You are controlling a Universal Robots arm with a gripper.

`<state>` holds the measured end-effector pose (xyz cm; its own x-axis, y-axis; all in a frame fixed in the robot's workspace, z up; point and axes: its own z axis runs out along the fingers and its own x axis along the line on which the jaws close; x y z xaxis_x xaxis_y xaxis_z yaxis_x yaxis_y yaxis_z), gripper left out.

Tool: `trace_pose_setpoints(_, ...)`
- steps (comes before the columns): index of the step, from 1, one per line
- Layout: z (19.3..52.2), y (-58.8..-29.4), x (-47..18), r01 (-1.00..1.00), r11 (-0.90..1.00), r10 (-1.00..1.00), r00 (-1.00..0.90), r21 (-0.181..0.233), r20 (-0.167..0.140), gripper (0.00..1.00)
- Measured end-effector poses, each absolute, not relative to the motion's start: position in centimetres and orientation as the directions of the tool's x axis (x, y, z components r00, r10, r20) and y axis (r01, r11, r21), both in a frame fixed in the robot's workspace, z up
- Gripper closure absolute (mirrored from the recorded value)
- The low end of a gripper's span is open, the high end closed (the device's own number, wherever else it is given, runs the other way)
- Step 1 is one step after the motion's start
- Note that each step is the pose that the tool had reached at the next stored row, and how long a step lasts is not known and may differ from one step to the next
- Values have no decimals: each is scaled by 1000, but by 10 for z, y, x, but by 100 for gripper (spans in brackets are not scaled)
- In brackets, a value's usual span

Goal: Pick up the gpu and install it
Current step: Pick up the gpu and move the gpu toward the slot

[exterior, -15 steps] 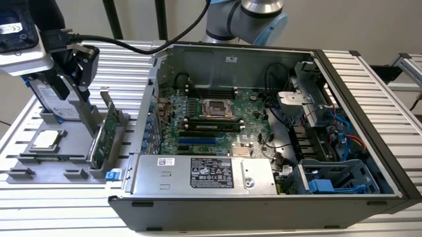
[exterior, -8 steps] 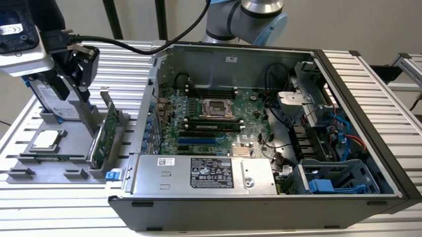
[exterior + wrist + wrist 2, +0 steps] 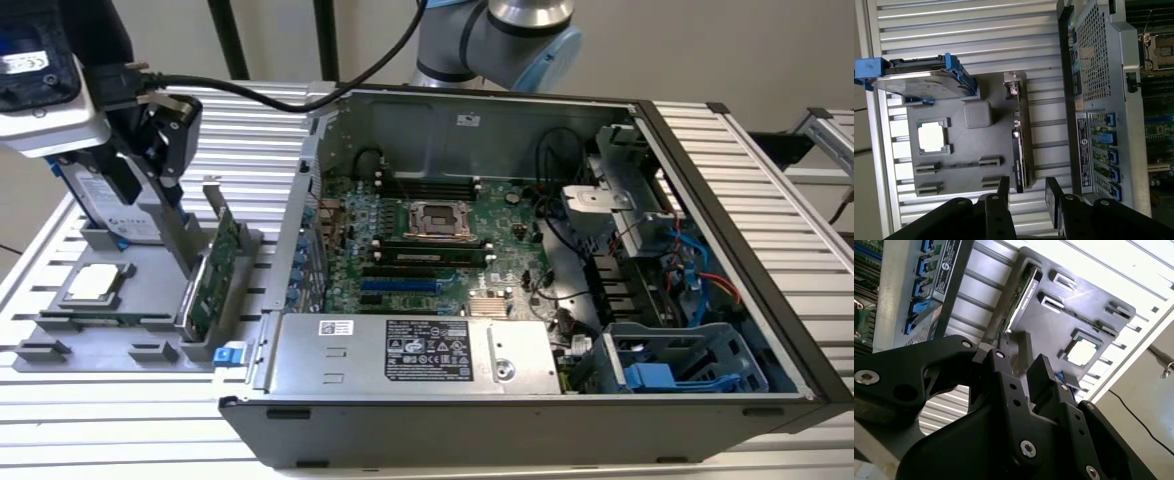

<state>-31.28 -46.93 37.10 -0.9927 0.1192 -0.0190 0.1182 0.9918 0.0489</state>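
The gpu [image 3: 214, 268] stands on its edge in a slot of the grey holder [image 3: 100, 335] at the exterior view's left, green board face showing. In the first wrist view the gpu [image 3: 1019, 150] is a thin dark strip with its silver bracket at one end. It lies on the holder's edge in the second wrist view, gpu [image 3: 1023, 292]. My gripper [image 3: 158, 145] hangs above the holder, clear of the card. The gripper [image 3: 1029, 197] is open with nothing between its black fingers [image 3: 1003, 192], and the gap lines up roughly with the card. The gripper [image 3: 1021, 365] shows open here too.
A silver hard drive in a blue frame [image 3: 919, 80] and a square CPU chip [image 3: 932, 136] sit in the same holder. The open computer case [image 3: 534, 260] lies at the exterior view's right, its motherboard [image 3: 427, 240] exposed. A ribbed metal table [image 3: 107, 400] is underneath.
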Motion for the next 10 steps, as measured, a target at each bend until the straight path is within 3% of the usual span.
trace_pose_setpoints(10,364,-469,-313,118,992,119,-993,49,-19,0)
